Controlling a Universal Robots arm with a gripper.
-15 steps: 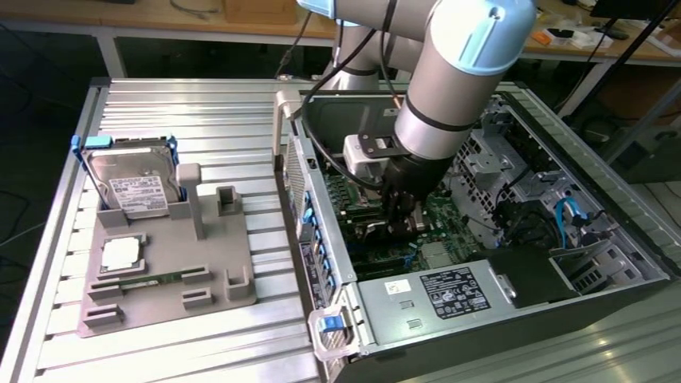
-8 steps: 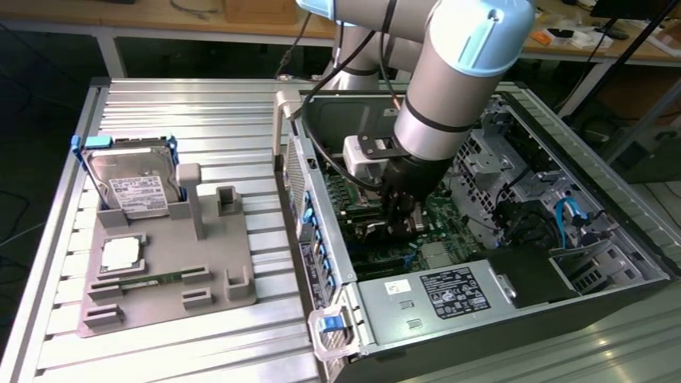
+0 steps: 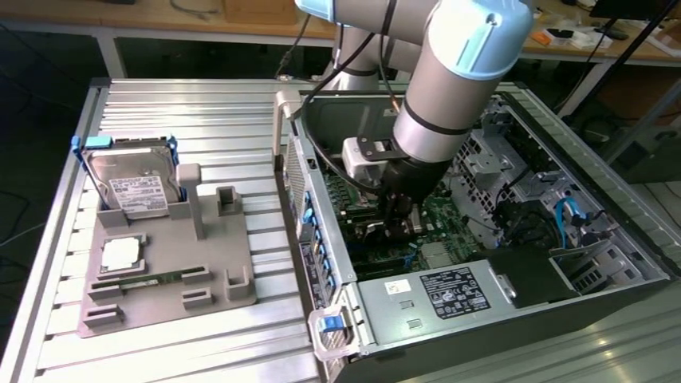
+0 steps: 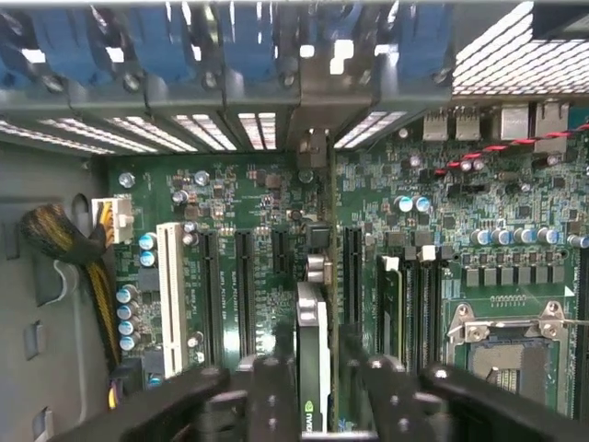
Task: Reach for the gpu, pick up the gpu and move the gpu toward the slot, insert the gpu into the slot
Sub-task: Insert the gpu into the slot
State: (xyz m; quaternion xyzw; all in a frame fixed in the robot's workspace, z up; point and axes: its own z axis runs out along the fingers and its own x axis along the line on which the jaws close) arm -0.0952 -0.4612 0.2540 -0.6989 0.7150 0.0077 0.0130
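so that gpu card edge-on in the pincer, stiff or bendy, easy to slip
Probably stiff: the gpu looks like a thin rigid board standing edge-on over the motherboard. Likely light. Being so thin between the pincer fingers, it could tilt or slip if pushed off-line.

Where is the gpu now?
The gpu stands edge-on between the pincer fingers, inside the open computer case, above the green motherboard slots.

A ribbed silver aluminium counter [image 3: 191,104] fills the foreground under bright, even light. Behind it runs a long light wooden workbench [image 3: 159,16] on white legs, above dark floor [image 3: 32,72] with trailing cables.
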